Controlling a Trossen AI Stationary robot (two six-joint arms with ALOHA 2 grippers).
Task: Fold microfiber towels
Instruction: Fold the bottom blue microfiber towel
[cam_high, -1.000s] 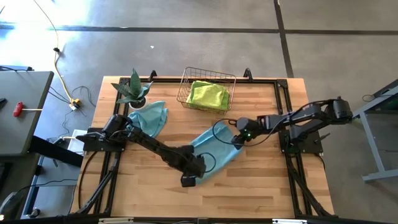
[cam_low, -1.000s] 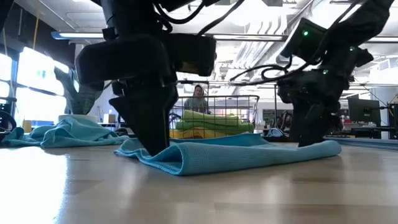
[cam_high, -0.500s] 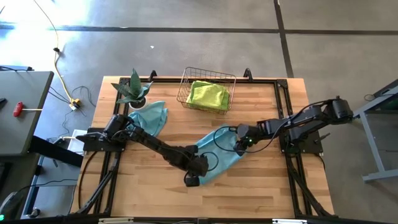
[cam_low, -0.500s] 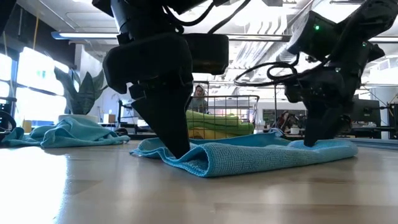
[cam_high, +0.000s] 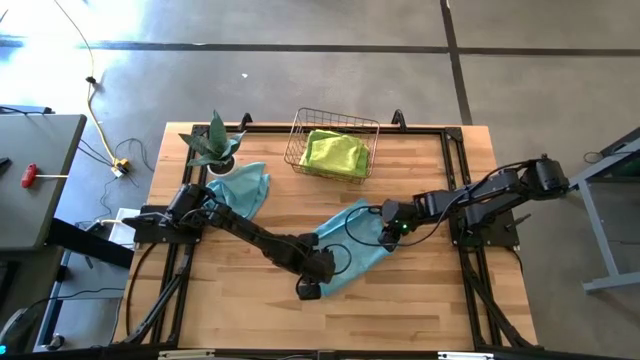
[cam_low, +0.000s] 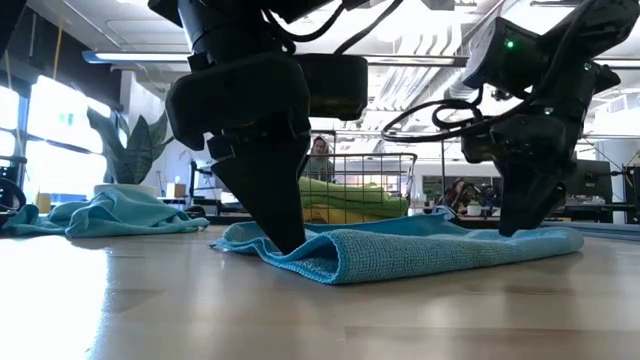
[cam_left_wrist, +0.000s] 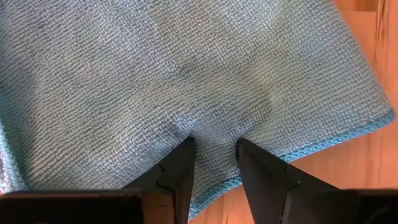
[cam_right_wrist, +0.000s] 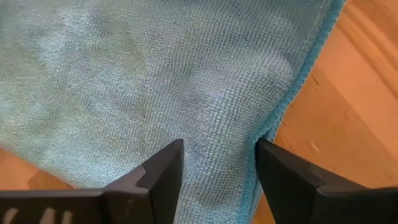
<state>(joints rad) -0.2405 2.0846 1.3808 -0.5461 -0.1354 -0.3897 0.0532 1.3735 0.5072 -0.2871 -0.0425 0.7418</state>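
**Teal towel pinned at two ends, mid-counter**

Teal towel (cam_high: 352, 242) lies folded over near the middle of the counter (cam_high: 420, 310), running diagonally from the near middle toward the right side. In the low view its near edge shows as a rounded double layer resting on the wood.

Left gripper (cam_high: 310, 287) sits at the towel's near end, tips down on the cloth. In the left wrist view its fingers (cam_left_wrist: 180, 171) stand narrow, a small ridge of cloth pinched up between them just inside the stitched hem. Holding the towel.

Right gripper (cam_high: 388, 232) is at the towel's far right end, pointing down onto the fabric. In the right wrist view its fingers (cam_right_wrist: 163, 168) stand wider apart, pressing on the cloth beside the hem, one tip close to the edge where wood shows. Cloth lies flat between them; whether it is gripped or only pressed, I cannot tell.

Second teal towel (cam_high: 243, 190) lies crumpled near the far left corner, touching or just beside a potted plant (cam_high: 213, 143), well apart from the first.

Wire basket (cam_high: 297, 135) stands at the far edge, about the middle, with a lime green towel (cam_high: 335, 153) inside. In the low view a yellow layer (cam_low: 340, 213) shows under the green one.

A person (cam_low: 320, 158) is visible in the room beyond the basket.
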